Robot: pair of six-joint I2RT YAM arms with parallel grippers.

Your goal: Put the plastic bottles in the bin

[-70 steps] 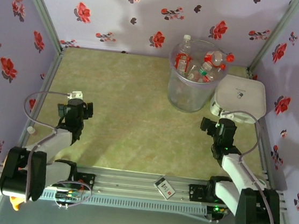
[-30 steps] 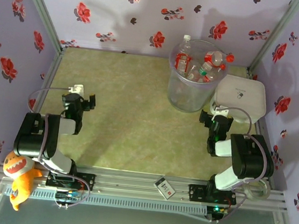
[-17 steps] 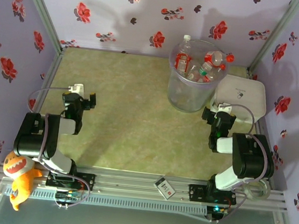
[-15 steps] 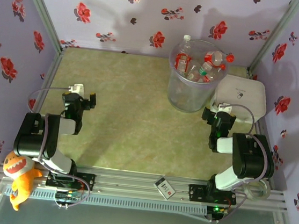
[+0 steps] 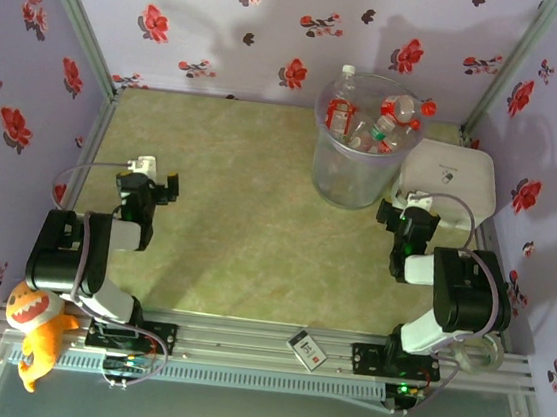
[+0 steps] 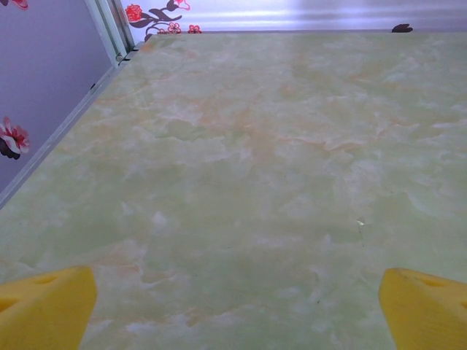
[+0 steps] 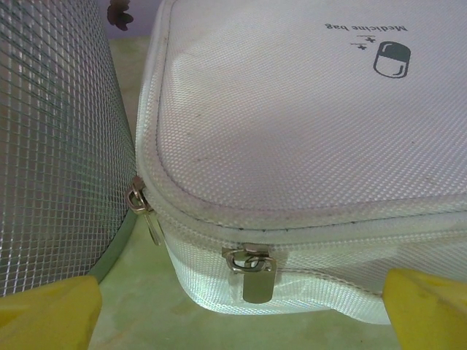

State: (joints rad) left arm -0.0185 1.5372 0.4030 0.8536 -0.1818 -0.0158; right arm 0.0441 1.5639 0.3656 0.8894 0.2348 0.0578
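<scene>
The plastic bottles [image 5: 379,124] are in the bin [image 5: 345,181] by the tabletop's far right corner, beside a white bag [image 5: 453,178]; the left gripper [image 6: 233,306] and right gripper [image 7: 241,312] gape wide, holding nothing.

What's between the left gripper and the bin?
Nothing. In the top view the table is bare from the left gripper across to the bin. The left wrist view also shows bare table ahead.

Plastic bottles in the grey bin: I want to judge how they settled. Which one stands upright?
The clear plastic bottle with the white cap, at the left rim of the tall translucent grey bin; the other bottles lie tilted.
</scene>
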